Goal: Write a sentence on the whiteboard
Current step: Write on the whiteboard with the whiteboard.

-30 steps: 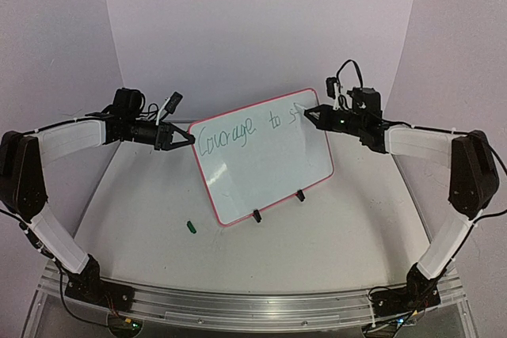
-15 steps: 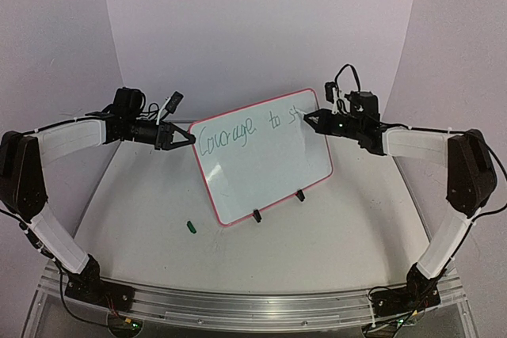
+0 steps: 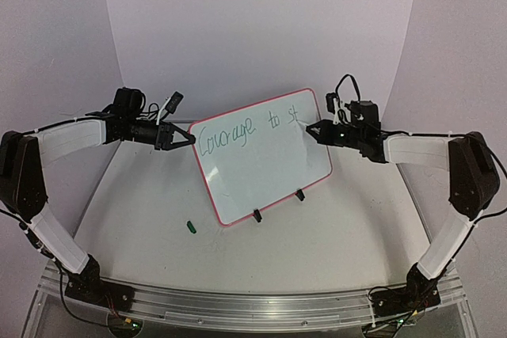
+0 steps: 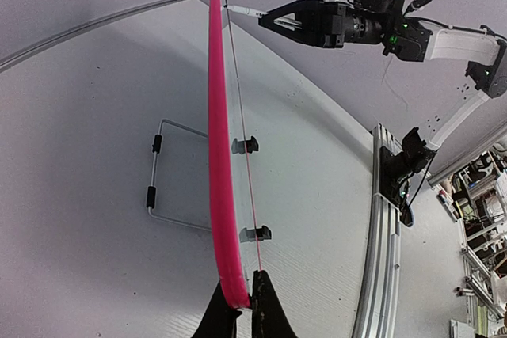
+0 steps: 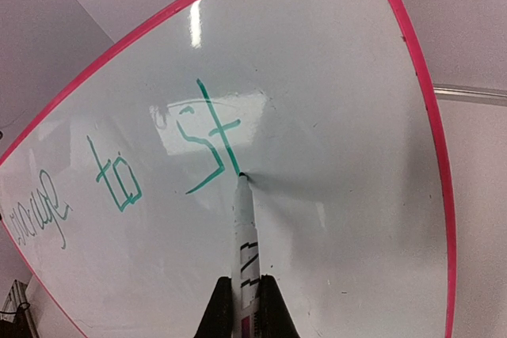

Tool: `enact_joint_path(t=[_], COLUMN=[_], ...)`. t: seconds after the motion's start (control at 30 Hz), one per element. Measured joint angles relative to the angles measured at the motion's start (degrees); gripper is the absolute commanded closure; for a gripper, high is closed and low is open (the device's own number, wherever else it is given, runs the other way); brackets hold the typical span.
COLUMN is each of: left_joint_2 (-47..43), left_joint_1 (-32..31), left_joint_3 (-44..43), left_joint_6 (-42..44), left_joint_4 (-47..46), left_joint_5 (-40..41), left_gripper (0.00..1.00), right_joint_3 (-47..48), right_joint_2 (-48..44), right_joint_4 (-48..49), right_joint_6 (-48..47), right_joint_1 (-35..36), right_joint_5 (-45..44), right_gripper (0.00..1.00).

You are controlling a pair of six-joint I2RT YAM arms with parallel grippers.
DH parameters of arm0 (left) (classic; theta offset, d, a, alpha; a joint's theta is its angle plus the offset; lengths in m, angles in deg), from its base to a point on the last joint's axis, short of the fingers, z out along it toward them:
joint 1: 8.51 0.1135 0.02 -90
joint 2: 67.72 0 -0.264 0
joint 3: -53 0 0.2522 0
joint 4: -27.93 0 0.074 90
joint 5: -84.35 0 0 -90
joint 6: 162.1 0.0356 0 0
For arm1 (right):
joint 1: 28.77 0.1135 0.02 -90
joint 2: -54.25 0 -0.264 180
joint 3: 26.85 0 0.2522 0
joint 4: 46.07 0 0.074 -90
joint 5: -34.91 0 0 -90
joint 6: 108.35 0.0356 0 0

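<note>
My right gripper (image 5: 245,310) is pinched narrow on a white marker (image 5: 244,235). The marker's tip touches the whiteboard (image 3: 261,180) at the end of the "t" stroke in the green "st". My left gripper (image 4: 238,314) is closed tight on the whiteboard's pink frame at its upper left corner, with one finger on each side of the edge. The whiteboard stands tilted back in the middle of the table (image 3: 341,235), between my two arms, with two small black clip feet (image 3: 257,214) along its lower edge. From the left wrist I can see a wire frame (image 4: 158,187) on the table behind it, though I cannot tell whether the two touch. The sentence (image 3: 249,126) reads "Courage to st" in thin green cursive, running along the top of the whiteboard. A small green object (image 3: 191,227) lies on the table near the lower left corner, apart from the whiteboard.
</note>
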Motion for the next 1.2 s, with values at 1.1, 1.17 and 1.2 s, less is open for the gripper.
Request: enact_joint_path(t=[1.1,1.17,1.2], left_joint_2=[0.0,0.0,0.0], left_joint_1=[-0.22,-0.22,-0.22], left_joint_3=[0.0,0.0,0.0], left_joint_6=[0.31,0.4,0.42], left_joint_4=[-0.04,-0.02,-0.02], left_joint_5=[0.07,0.06,0.05], left_gripper=[1.0,1.0,1.0], right_joint_3=[1.55,2.24,2.55], right_joint_2=[-1.66,-1.19,-1.01], right_joint_4=[-0.46,-0.42,-0.42], right_joint_6=[-0.04,-0.04,-0.02], right_joint_1=[-5.49,-5.51,-5.52], right_joint_5=[10.69,10.67,10.66], right_gripper=[1.0,1.0,1.0])
